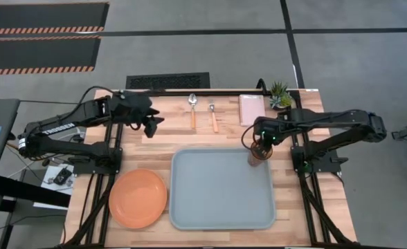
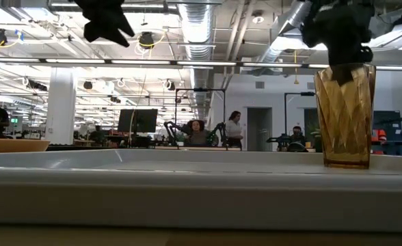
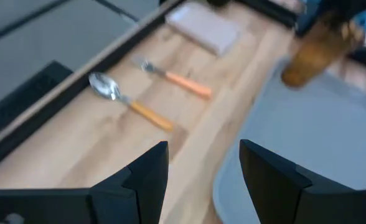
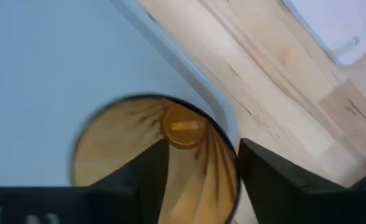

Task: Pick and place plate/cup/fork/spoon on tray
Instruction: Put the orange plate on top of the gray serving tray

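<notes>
Cup (image 1: 258, 158) stands upright in tray (image 1: 221, 207) far right corner. Right gripper (image 1: 259, 146) just above cup, fingers apart, one inside rim, holding nothing. Left gripper (image 1: 150, 126) open, empty, left of spoon (image 1: 192, 108) and fork (image 1: 213, 115). Plate (image 1: 138, 198) left of tray.

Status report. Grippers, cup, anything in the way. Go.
Right gripper on the cup, upright in the tray's far right corner. Left gripper open, empty, over bare table. Plate, spoon, fork outside the tray. Nothing in the way.

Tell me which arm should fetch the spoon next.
Left. Its open gripper hovers beside the spoon, while the right gripper is at the cup on the tray.
</notes>
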